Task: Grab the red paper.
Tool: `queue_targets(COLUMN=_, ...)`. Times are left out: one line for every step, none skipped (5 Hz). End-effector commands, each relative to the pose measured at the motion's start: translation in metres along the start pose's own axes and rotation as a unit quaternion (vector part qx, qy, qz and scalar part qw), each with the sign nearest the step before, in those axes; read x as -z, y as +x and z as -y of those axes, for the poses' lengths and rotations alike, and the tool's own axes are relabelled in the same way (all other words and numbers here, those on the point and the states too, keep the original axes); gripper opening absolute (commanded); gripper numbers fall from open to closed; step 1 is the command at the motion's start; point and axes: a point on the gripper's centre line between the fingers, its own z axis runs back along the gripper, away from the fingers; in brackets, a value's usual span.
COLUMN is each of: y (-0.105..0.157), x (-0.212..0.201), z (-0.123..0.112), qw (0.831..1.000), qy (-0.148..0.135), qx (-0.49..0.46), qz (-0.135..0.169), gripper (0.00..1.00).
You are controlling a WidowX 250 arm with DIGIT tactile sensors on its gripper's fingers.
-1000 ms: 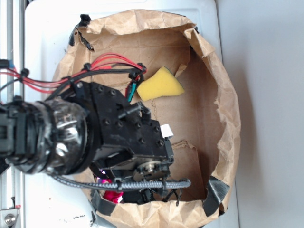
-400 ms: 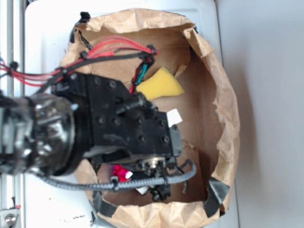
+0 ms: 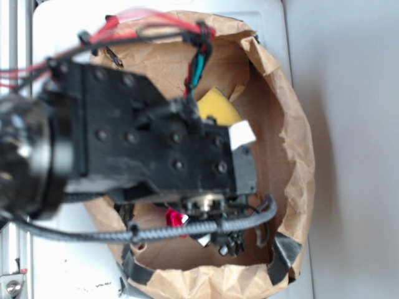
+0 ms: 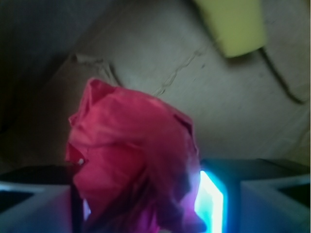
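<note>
- Wrist view: the red paper (image 4: 133, 160) fills the lower centre of frame, a crumpled wad standing between the two finger pads (image 4: 34, 206); the pads press in on its lower folds from either side, so the gripper (image 4: 141, 208) is judged closed on the wad, narrowed only as far as the paper's bulk allows.
- Exterior view: only a small patch of the red paper (image 3: 176, 218) shows beneath the black wrist body, near the gripper (image 3: 227, 240); the fingers themselves are blurred and largely hidden here, so their spacing cannot be read from this angle.
- Location: the wad sits over the lower part of the brown paper bag (image 3: 293, 143), which is rolled open as a shallow basin on the white surface (image 3: 62, 274); whether the wad touches the bag floor or hangs clear cannot be told for certain, though the bag floor in the wrist view looks set back behind it.
- Bystander item: the yellow sponge (image 3: 219, 107) lies further up the bag floor, apart from the wad; it is not contacted.
- Judgement: the hold sits low on the wad, leaving most of the folds above the pads; crumpled paper compresses, so the hold may be soft; the grab appears achieved or nearly so.
</note>
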Motion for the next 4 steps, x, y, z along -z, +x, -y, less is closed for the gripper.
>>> queue_targets(y=0.025, x=-0.068, z=-0.018, qw=0.993, qy=0.013, qx=-0.033, qz=0.116, gripper=0.0)
queue_targets(y=0.038, x=-0.088, z=-0.028, qw=0.992, qy=0.023, qx=-0.028, qz=0.123, gripper=0.0)
queue_targets(y=0.038, x=-0.095, z=-0.031, qw=0.993, qy=0.005, qx=-0.024, qz=0.112, gripper=0.0)
queue_targets(y=0.033, x=-0.097, z=-0.032, qw=0.993, qy=-0.008, qx=-0.013, qz=0.116, gripper=0.0)
